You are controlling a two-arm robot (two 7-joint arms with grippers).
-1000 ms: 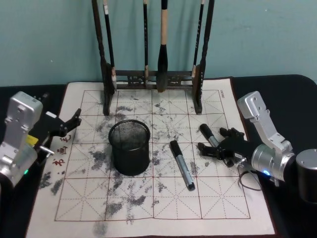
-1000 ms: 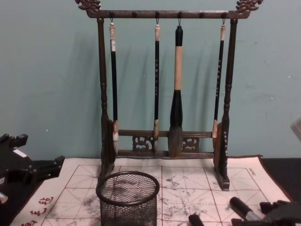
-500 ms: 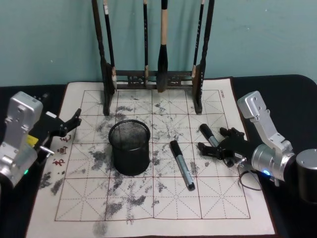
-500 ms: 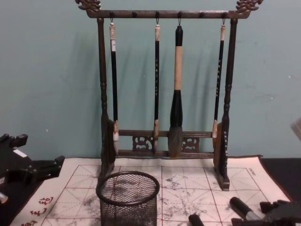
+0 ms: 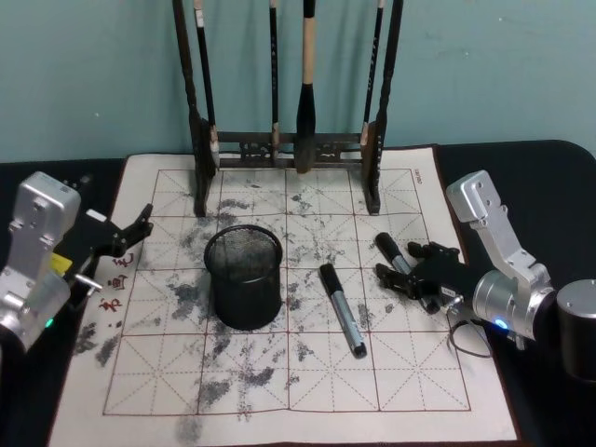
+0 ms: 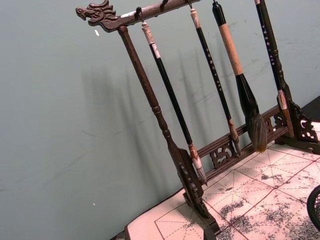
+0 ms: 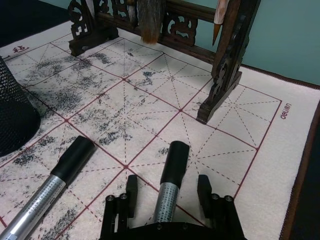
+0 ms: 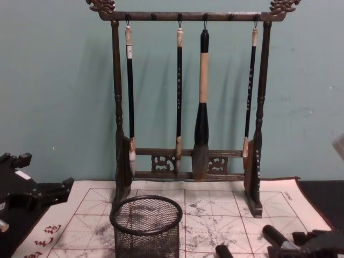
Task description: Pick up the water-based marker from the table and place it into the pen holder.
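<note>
The black-capped, silver-barrelled water-based marker [image 7: 169, 180] lies flat on the whitish, red-gridded calligraphy mat [image 5: 307, 372] that covers the dark worktop [image 5: 507, 168]. It sits right between the black fingers [image 7: 131, 191] of the right gripper [image 5: 399, 261]. Those fingers stand apart, one on either side of the barrel, with a sliver of mat showing on each side, so nothing is clamped. The marker's cap points out past the fingertips toward the foot of the tall dark wooden brush rack [image 5: 372, 177]. A second black-and-silver marker [image 5: 343, 309] lies on the mat just outside those fingers and is touched by neither of them. Beyond it, farther from the fingers on the same side, the small round black wire-mesh pen holder [image 5: 244, 279] stands upright on the mat, apart from both markers. The rack stands along the mat's far edge, well ahead of the fingertips, with four calligraphy brushes [image 8: 203, 102] hanging from its top bar. Over at the mat's left border the left gripper [image 5: 135, 235] hovers with its fingers apart and nothing between them, well clear of the pen holder.
</note>
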